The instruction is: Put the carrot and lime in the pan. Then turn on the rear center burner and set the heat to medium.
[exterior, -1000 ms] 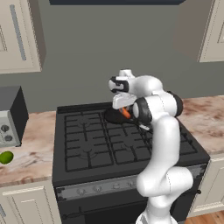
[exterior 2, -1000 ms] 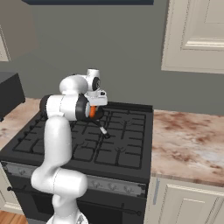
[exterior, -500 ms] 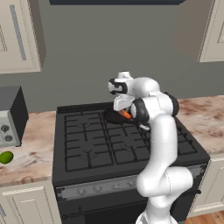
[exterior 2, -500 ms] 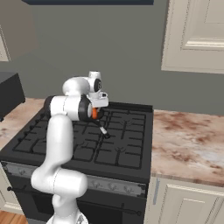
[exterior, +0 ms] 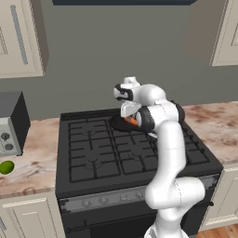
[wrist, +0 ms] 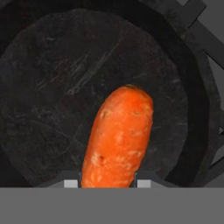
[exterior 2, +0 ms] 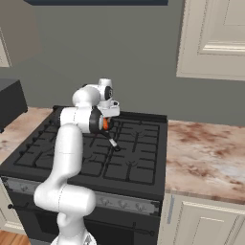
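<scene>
**Gripper pinches the carrot over the pan**

The gripper (wrist: 104, 183) is clamped on the carrot (wrist: 118, 138), its two fingertips pressed against the vegetable's sides at the bottom of the hand view. The carrot points away from the hand, its blunt orange end over the scratched black floor of the pan (wrist: 52, 78); whether it touches that floor cannot be told.

From the left base view the white arm (exterior: 169, 153) bends over the stove (exterior: 93, 153), with the hand at the pan (exterior: 120, 124) near the back of the black grating and a bit of orange carrot (exterior: 133, 121) showing beside the wrist. From the right base view the pan's thin handle (exterior 2: 111, 141) sticks out toward the front of the stove, silver near its tip.

The lime (exterior: 6, 167) lies on the marbled counter (exterior: 32, 158) left of the stove, well apart from the pan, near a grey toaster oven (exterior: 10, 123)
</scene>
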